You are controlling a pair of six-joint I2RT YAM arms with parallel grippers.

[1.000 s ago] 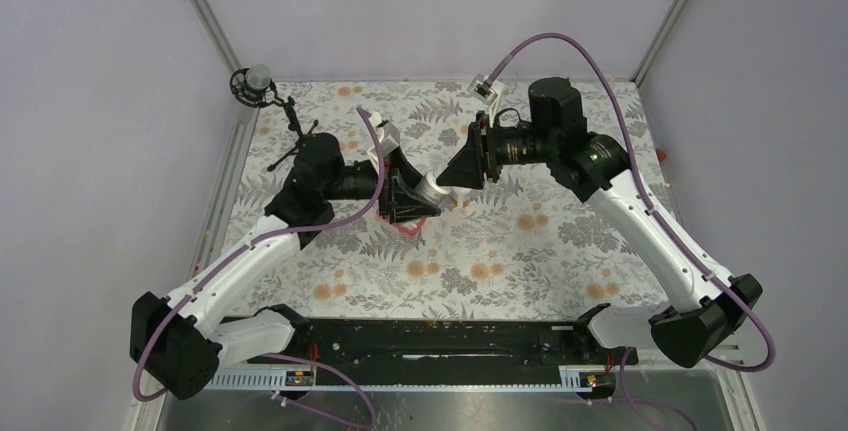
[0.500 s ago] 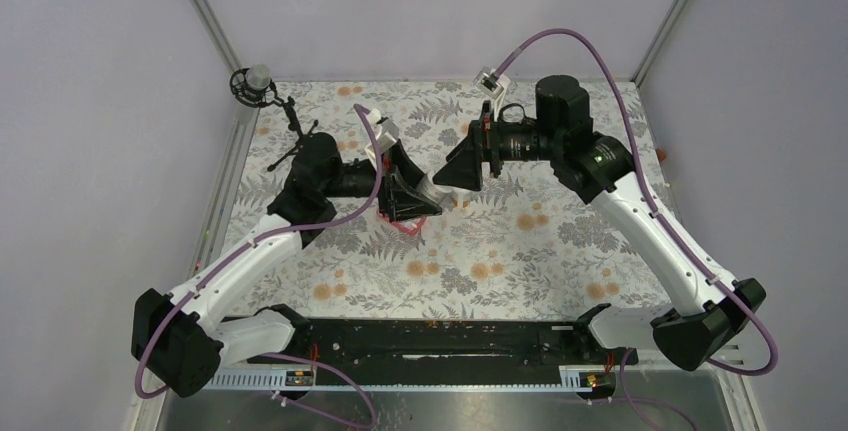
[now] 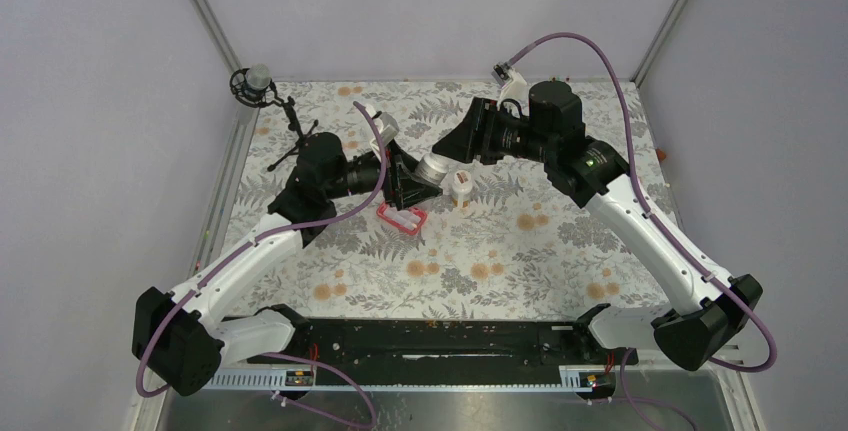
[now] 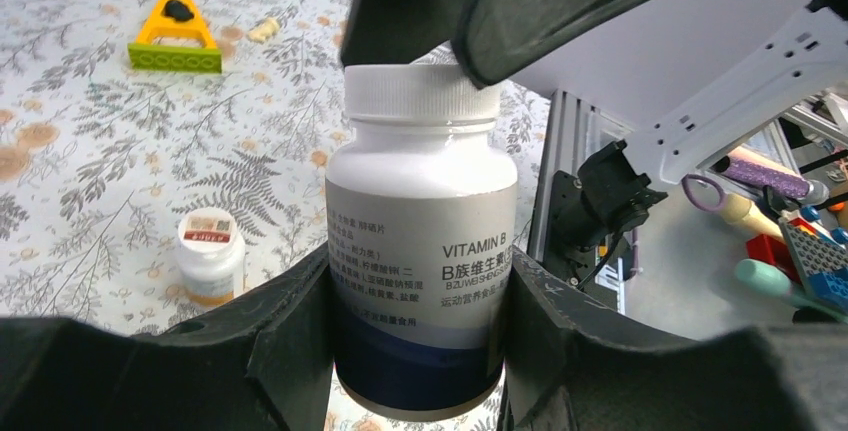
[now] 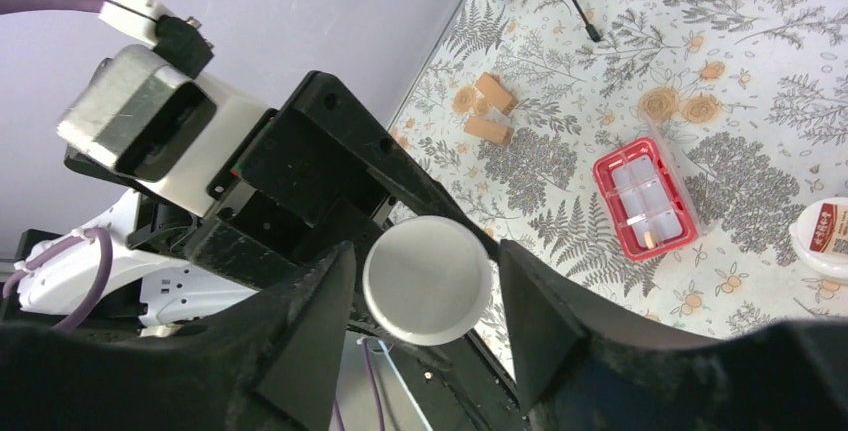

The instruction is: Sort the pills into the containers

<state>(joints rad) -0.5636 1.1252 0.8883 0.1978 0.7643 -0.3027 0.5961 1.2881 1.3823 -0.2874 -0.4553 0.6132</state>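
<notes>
The flower-print cloth (image 3: 520, 261) covers the table. Grey walls close it in at 9, 12 and 3 o'clock, and the arms' bases run along 6. The left arm (image 3: 250, 256) and right arm (image 3: 650, 241) meet over the far half of the cloth, just left of centre.

Between them a large white vitamin bottle (image 4: 420, 221) is raised off the cloth. The left gripper (image 4: 420, 341) pinches its body, one finger pressed to each side. The right gripper (image 5: 427, 273) stands spread around the bottle's white cap (image 5: 432, 299). The right wrist view shows a thin gap on either side of the cap.

The red-pink pill tray (image 3: 401, 217) lies flat on the cloth, compartments up. It is at 6 o'clock of the left gripper, just beside it in the top view. From the right gripper it is at 7 o'clock and a little further off. A small white bottle (image 3: 461, 187) stands upright at 2 o'clock of the tray, near it but apart, and at 6 o'clock of the right gripper.

The tray is well apart from every edge, with bare cloth from 3 round to 8 o'clock of it, down to the near edge. A small tripod stand (image 3: 262, 86) sits at 10 o'clock, by the far left corner. A yellow wedge tool (image 4: 175, 39) and two tan blocks (image 5: 492, 91) lie on the cloth, seen only in the wrist views.
</notes>
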